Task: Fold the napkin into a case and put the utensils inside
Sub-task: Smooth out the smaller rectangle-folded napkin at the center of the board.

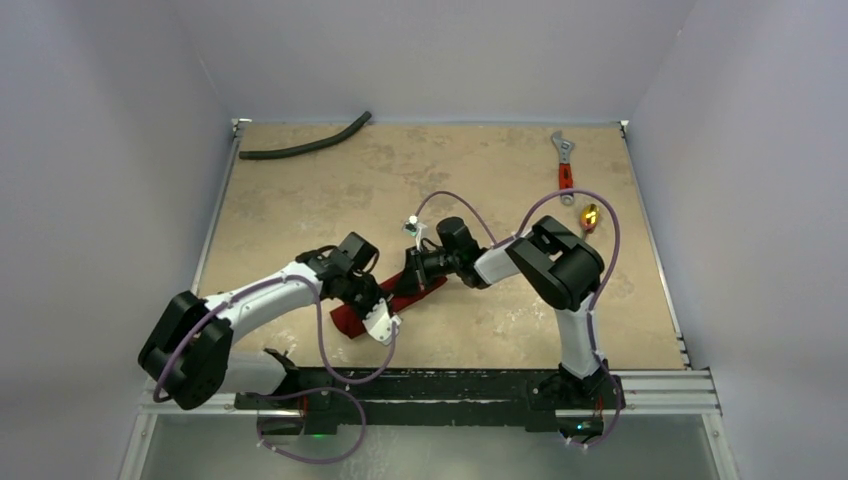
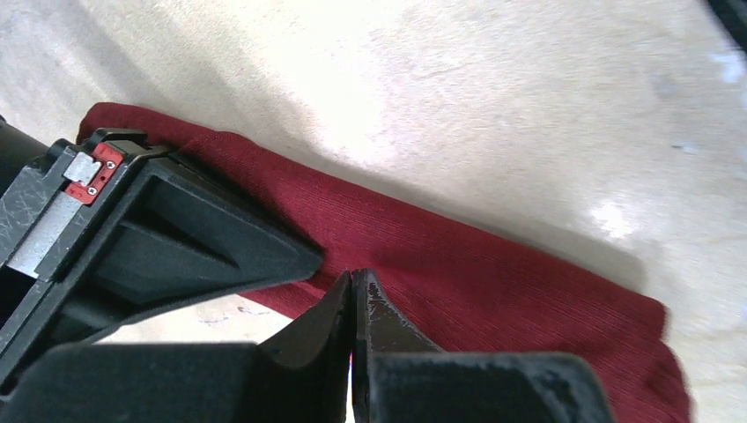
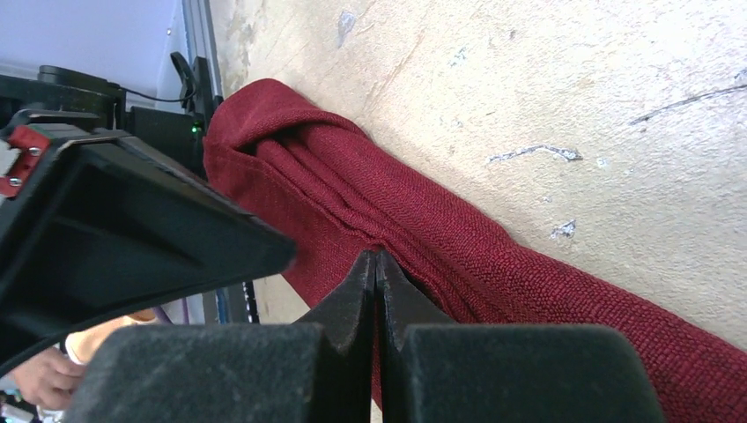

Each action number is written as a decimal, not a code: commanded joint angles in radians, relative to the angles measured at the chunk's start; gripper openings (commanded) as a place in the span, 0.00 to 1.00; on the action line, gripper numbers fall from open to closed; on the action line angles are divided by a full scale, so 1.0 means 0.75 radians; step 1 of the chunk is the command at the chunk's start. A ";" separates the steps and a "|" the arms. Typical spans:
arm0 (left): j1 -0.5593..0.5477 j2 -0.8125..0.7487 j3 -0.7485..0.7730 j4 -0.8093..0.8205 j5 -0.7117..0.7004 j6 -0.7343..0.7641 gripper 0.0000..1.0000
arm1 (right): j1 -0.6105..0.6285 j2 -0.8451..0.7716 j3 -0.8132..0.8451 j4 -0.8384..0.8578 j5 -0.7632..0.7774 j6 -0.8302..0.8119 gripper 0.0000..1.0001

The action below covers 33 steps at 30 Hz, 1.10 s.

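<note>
The dark red napkin (image 1: 345, 320) lies folded into a narrow strip near the table's front, between the two arms. My left gripper (image 1: 372, 300) is shut, its tips (image 2: 352, 275) resting on the flat cloth (image 2: 493, 264) near its long edge. My right gripper (image 1: 408, 284) sits close beside it, shut on the napkin (image 3: 440, 229), where folds pucker toward its tips (image 3: 377, 256). One gold utensil (image 1: 590, 215) lies far right on the table, away from both grippers.
A red-handled silver wrench (image 1: 565, 165) lies at the back right, just behind the gold utensil. A black hose (image 1: 305, 146) lies along the back left. Metal rails (image 1: 660, 385) run along the table's near edge by the arm bases.
</note>
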 commanded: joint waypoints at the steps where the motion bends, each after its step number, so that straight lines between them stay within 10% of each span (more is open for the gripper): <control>1: 0.006 -0.078 0.020 -0.320 0.023 0.056 0.00 | -0.005 0.011 0.002 -0.204 0.206 -0.101 0.00; 33: 0.113 -0.023 -0.120 -0.066 -0.037 0.030 0.00 | 0.179 -0.012 0.210 -0.183 0.118 -0.060 0.00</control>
